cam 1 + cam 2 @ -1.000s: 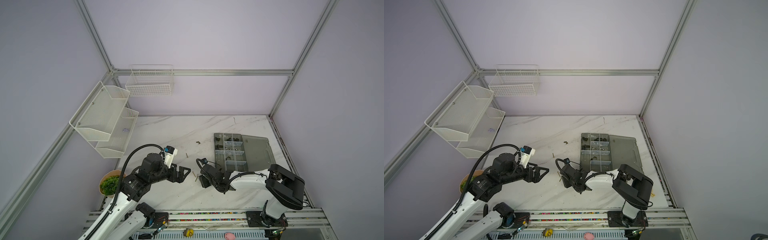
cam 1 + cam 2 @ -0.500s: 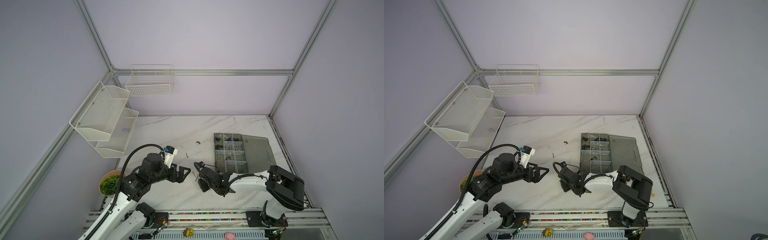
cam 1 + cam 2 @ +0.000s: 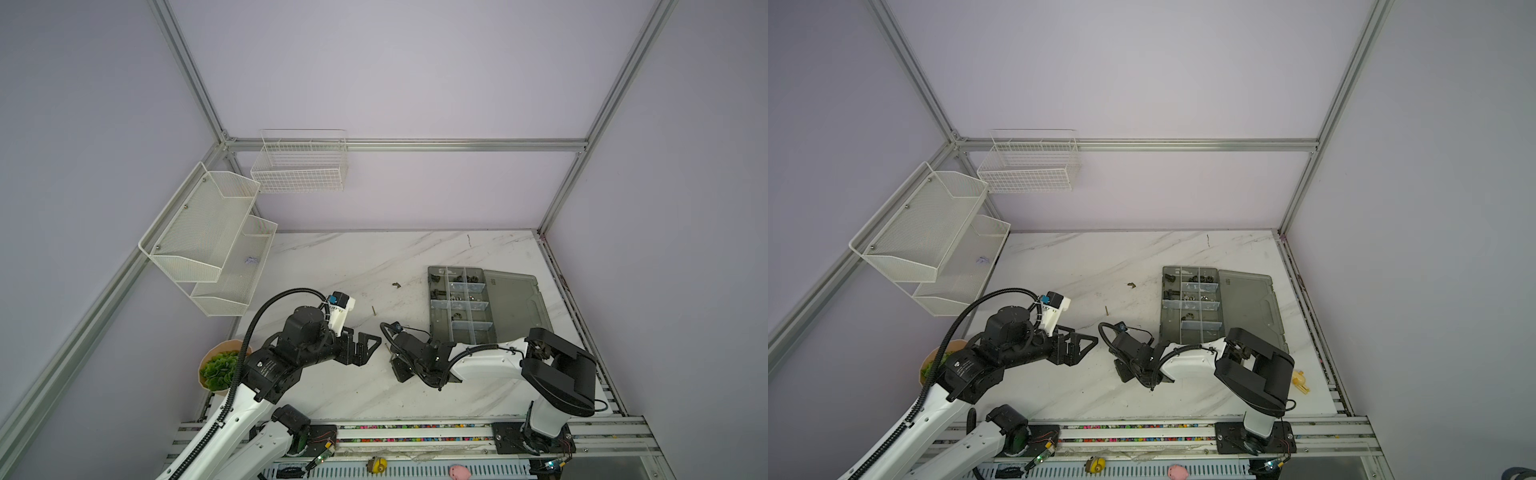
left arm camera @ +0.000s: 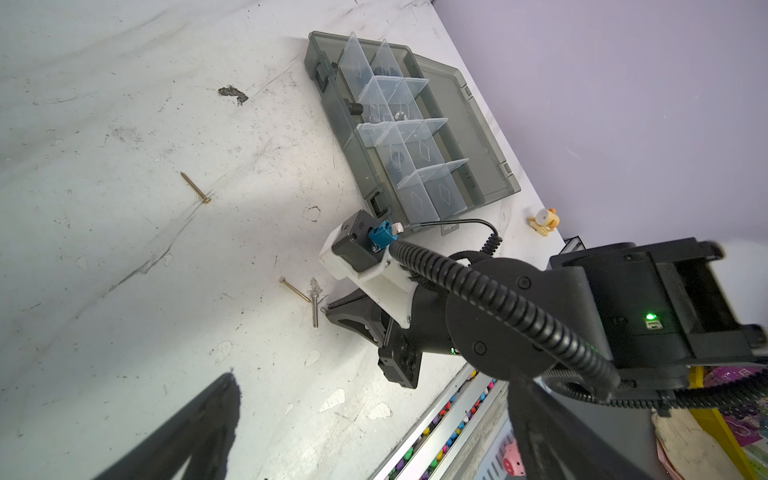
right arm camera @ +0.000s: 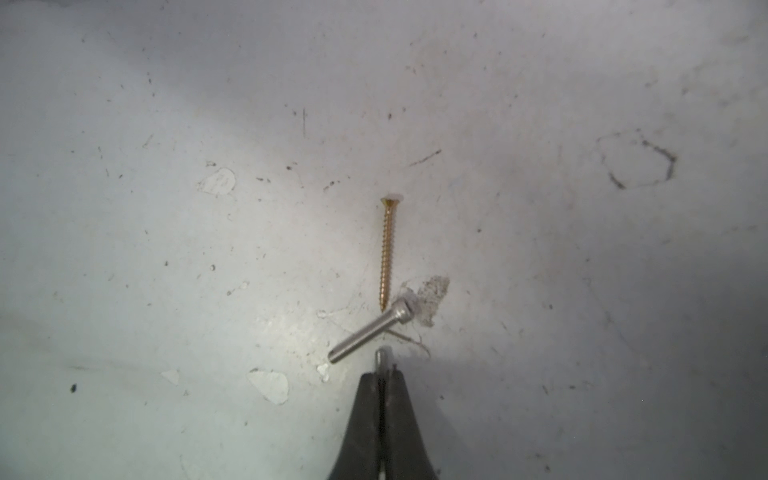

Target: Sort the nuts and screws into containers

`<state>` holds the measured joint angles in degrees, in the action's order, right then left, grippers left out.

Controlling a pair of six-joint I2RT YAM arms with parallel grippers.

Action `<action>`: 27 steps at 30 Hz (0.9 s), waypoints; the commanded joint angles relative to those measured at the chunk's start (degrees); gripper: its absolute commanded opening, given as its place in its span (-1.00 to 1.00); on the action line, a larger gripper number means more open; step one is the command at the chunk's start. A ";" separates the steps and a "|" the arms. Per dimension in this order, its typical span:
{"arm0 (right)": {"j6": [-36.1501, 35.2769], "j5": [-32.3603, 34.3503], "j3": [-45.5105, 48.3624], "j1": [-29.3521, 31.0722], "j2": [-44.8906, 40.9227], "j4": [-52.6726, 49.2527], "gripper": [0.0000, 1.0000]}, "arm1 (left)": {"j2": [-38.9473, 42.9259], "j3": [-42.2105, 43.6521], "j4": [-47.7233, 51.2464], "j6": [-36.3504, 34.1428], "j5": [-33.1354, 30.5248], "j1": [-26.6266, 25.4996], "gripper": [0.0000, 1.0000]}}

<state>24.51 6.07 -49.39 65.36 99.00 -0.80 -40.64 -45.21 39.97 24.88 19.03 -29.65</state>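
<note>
Right claw [image 5: 384, 370]: fingers pressed shut, low over the bench [image 3: 353, 266]; a small silver bit shows at the tips, and what it is cannot be told
Silver bolt [image 5: 370, 330]: flat on the bench just beside those tips, not gripped, its head at the point of a brass screw [image 5: 387, 249]
Second brass screw [image 4: 195, 188]: alone on the bench, well apart from that pair
Left claw [image 3: 368, 347]: fingers spread, empty
Grey box [image 3: 432, 299]: lid [image 3: 515, 299] laid open, small dark and silver parts in several compartments [image 3: 459, 297]
</note>
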 commanded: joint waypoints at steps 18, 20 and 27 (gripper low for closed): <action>0.07 0.20 -0.62 -18.83 -19.84 -13.90 -1.00 | 0.19 2.03 -1.38 0.34 -0.08 0.21 0.99; -0.96 0.36 -1.06 -21.71 -19.99 -15.25 -1.00 | 0.21 2.01 -1.38 0.34 -0.12 0.21 0.99; -3.67 0.54 -2.13 -26.16 -18.19 -16.00 -0.83 | -0.10 2.00 -1.31 0.35 -0.17 0.21 0.99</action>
<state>22.63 5.69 -49.93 39.29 79.96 -14.20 -40.77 -45.21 39.97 24.91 19.00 -29.65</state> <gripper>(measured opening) 0.063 0.995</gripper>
